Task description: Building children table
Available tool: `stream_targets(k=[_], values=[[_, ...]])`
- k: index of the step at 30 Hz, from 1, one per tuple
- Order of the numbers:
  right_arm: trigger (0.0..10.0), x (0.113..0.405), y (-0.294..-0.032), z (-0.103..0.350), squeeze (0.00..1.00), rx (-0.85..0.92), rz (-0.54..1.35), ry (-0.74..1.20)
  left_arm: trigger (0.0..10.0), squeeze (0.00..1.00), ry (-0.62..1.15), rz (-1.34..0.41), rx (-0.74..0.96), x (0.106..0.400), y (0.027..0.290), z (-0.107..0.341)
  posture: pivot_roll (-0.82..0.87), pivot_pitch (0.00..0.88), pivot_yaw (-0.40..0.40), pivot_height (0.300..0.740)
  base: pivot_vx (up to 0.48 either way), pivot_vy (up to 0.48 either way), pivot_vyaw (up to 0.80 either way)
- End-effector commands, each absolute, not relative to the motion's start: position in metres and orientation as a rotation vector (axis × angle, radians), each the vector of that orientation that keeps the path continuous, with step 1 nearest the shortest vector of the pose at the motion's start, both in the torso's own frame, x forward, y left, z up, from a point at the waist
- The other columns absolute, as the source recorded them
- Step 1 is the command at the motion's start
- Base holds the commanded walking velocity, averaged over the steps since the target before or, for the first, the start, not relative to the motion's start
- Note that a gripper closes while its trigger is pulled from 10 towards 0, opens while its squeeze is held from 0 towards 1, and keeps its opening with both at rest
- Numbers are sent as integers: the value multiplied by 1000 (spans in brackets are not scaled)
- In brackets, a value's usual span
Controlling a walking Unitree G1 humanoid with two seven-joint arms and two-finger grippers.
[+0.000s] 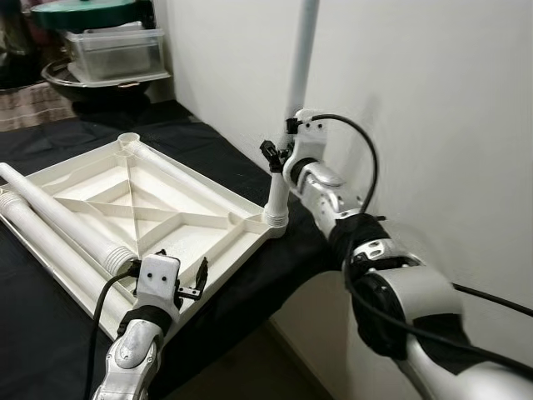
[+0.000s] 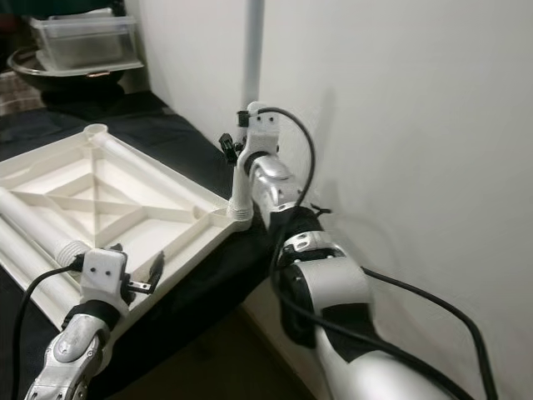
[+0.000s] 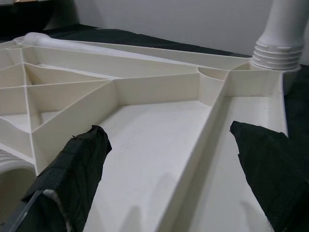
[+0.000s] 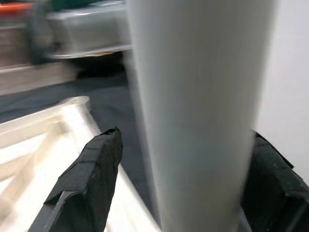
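The white plastic tabletop [image 1: 196,250] lies upside down on a black cloth, its ribs facing up. One white leg [image 1: 300,58] stands upright in the corner socket [image 1: 276,220] nearest the wall. My right gripper [image 1: 281,158] is at that leg just above the socket, open, with a finger on either side [image 4: 186,135]; a gap shows beside one finger [image 4: 96,169]. My left gripper [image 1: 181,265] hovers open over the tabletop's near rim [image 3: 166,128]. Two loose legs [image 1: 58,218] lie across the left part, and a third tube [image 1: 179,177] lies along the rim by the wall.
A clear plastic box [image 1: 117,52] sits on a dark round dish [image 1: 92,83] at the back left. The white wall [image 1: 433,100] runs close along the right. The cloth-covered surface [image 1: 275,267] ends just below the tabletop's near corner.
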State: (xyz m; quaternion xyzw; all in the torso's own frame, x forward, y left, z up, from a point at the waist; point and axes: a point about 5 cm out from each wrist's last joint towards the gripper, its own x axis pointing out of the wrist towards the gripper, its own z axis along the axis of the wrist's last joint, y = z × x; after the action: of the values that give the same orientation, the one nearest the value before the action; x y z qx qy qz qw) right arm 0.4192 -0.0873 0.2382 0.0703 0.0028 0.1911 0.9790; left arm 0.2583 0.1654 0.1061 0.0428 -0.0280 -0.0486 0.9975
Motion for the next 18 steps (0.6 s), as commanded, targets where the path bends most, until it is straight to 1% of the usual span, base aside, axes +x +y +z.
stream_targets(k=[1,2,3,4,5,7,9,18], values=[[10000,416,-88,231,0,139,476,-3,10000,0,-61,-120,82,257,164,107,67,0,-98,740,0,0,0],[10000,416,-88,231,0,139,476,-3,10000,0,-61,-120,82,257,164,107,67,0,-98,740,0,0,0],[10000,413,-88,225,0,124,565,-10,10000,0,-61,-114,86,256,167,107,76,0,-99,740,0,0,0],[10000,413,-88,225,0,124,565,-10,10000,0,-61,-114,86,256,167,107,76,0,-99,740,0,0,0],[10000,410,-89,219,0,104,637,-6,10000,0,-61,-108,91,256,170,108,76,0,-99,740,0,0,0],[10000,410,-89,219,0,104,637,-6,10000,0,-61,-108,91,256,170,108,76,0,-99,740,0,0,0],[10000,403,-91,202,0,42,763,44,10000,0,-65,-99,97,256,174,110,95,0,-108,740,0,0,0],[10000,399,-91,192,0,-16,834,85,10000,0,-70,-98,93,253,174,111,108,0,-119,740,0,0,0]])
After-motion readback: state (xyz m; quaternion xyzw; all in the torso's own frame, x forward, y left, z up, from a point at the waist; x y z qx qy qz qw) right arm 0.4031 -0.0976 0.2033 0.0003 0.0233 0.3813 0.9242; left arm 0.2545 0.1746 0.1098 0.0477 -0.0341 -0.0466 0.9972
